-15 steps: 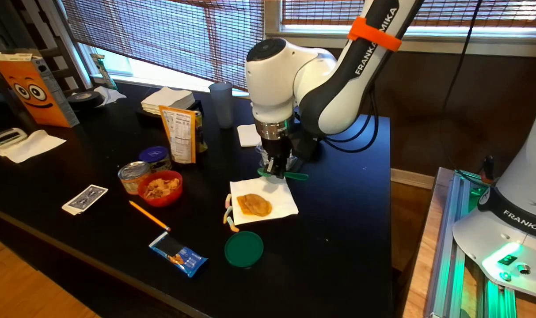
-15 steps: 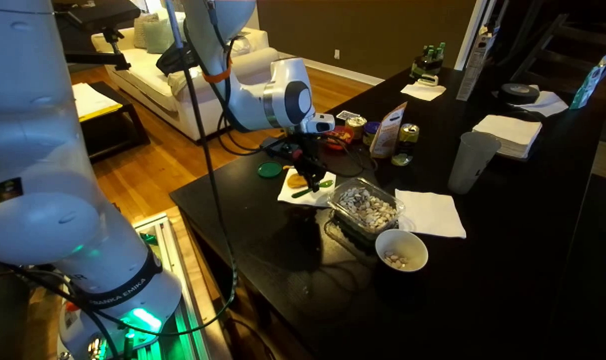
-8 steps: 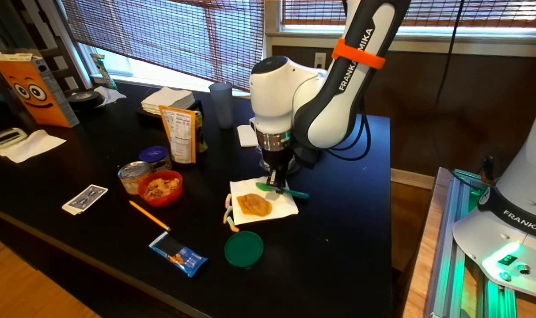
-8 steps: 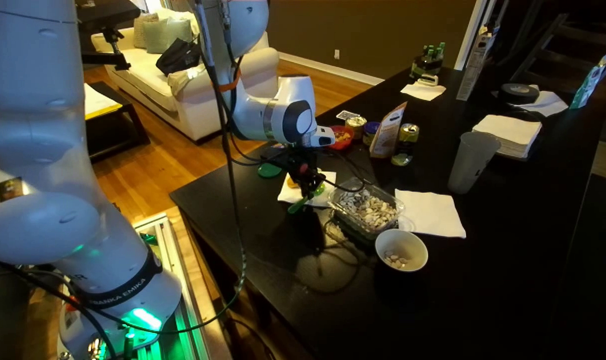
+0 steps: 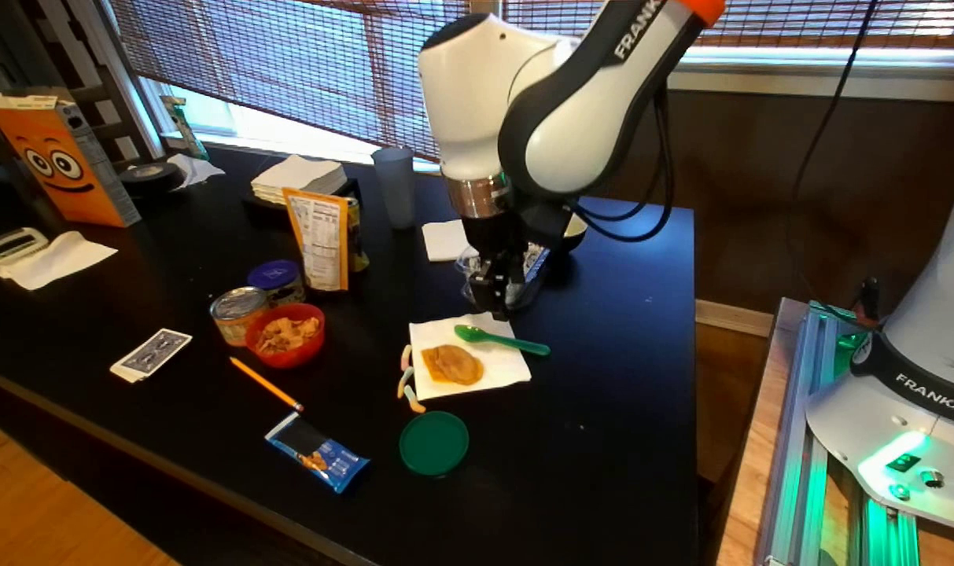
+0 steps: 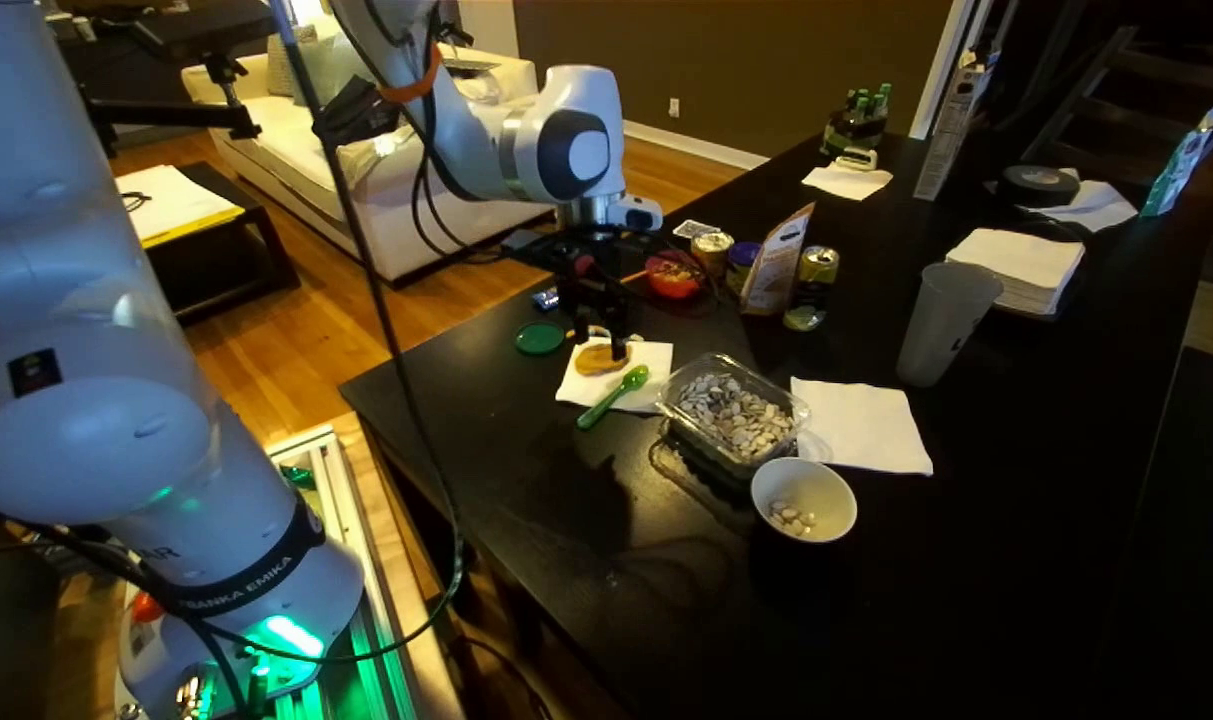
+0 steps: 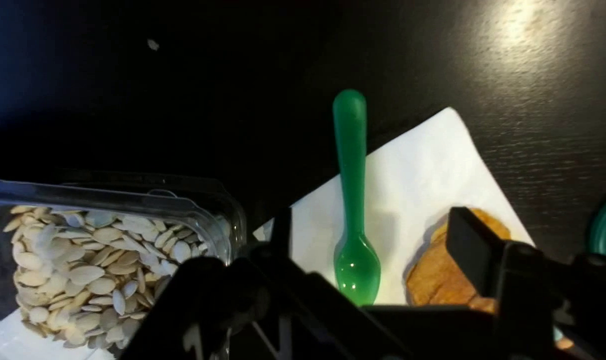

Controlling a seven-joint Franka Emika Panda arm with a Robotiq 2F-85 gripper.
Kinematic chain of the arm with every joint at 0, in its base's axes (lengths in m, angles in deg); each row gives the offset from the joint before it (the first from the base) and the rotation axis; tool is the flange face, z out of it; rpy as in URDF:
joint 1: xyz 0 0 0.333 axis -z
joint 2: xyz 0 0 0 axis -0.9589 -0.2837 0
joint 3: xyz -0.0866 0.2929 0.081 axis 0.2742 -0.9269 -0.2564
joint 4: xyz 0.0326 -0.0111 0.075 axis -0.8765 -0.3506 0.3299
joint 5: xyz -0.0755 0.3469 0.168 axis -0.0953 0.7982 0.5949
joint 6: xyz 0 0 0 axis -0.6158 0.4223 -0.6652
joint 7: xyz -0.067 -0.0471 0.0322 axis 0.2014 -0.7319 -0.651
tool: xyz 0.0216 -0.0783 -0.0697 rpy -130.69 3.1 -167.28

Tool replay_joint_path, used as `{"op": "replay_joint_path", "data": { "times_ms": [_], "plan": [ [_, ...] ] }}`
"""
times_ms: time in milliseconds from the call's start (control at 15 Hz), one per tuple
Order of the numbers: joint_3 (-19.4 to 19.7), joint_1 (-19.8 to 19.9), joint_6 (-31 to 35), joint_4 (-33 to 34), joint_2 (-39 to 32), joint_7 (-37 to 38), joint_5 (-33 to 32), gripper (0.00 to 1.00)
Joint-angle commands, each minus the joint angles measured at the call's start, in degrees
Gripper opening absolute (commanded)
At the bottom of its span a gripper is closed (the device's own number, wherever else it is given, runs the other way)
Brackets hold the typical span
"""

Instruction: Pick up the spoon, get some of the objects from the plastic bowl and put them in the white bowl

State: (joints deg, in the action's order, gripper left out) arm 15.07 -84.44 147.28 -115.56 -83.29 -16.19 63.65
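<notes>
– Gripper (image 7: 375,237), what state?
– Jaws spread apart at the bottom of the wrist view, raised above the table (image 5: 602,440).
– Napkin (image 7: 417,170)?
– Flat on the table, right of centre in that view.
– Clear plastic tub (image 7: 108,198)?
– Lower left, same frame.
– White bowl (image 6: 821,485)?
– Just beside the tub, lower right of centre in an exterior view; contact cannot be told.
– Spoon (image 7: 353,200)?
– Green, lying free of the jaws, mid-frame in the wrist view; scoop on the napkin, handle past its edge.
– Seeds (image 7: 88,280)?
– Pale, heaped in the tub; several in the bowl.
</notes>
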Motion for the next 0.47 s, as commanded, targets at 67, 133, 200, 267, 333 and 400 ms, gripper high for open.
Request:
{"op": "replay_joint_path", "data": {
  "times_ms": [67, 133, 200, 267, 333, 400],
  "plan": [
    [-2.29, 0.55, -7.55, -1.55, 9.32, -3.11, 5.54, 1.00],
    [-2.43, 0.73, -6.61, -1.92, 10.45, -3.74, 5.39, 1.00],
    [-2.56, 0.73, -6.66, -0.10, 7.19, -1.34, 3.58, 1.00],
    [-2.68, 0.80, -6.67, -0.15, 7.97, -1.46, 3.60, 1.00],
    [-2.69, 0.83, -6.67, -0.17, 8.04, -1.46, 3.60, 1.00],
    [-2.67, 0.84, -6.67, -0.18, 7.82, -1.46, 3.59, 1.00]
  ]
}}
